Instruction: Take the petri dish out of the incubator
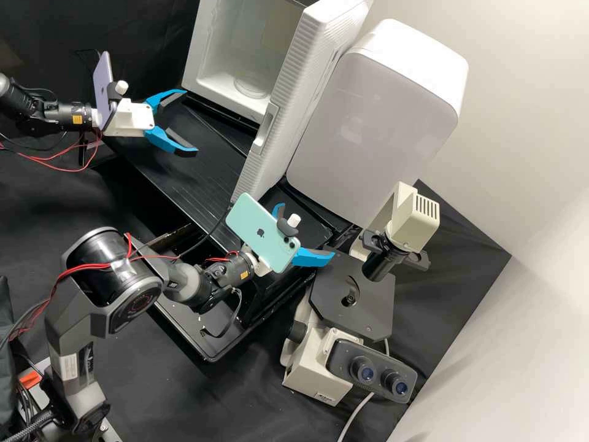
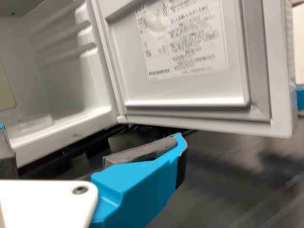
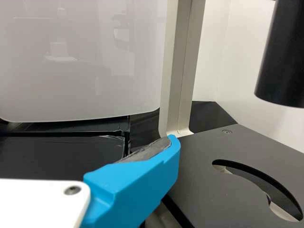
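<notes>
The white incubator point(image 1: 233, 49) stands at the back of the black tabletop point(image 1: 184, 178), and its door point(image 1: 374, 116) is swung wide open. From above I see the petri dish point(image 1: 250, 84), clear and round, on the floor inside the chamber, well apart from both hands.

The left hand point(image 1: 189, 121) hangs in front of the opening, with its blue fingers point(image 1: 175, 140) spread and holding nothing. Its own camera adds the inner side of the door, where a printed label point(image 2: 183, 38) is stuck.

The right hand point(image 1: 316, 256) is on the outer side of the door, just beside the black stage point(image 1: 353, 301) of the microscope point(image 1: 343, 362). Its own camera gives the glossy front of another white appliance close by. Whether this hand is spread or pressed together, I cannot tell.
</notes>
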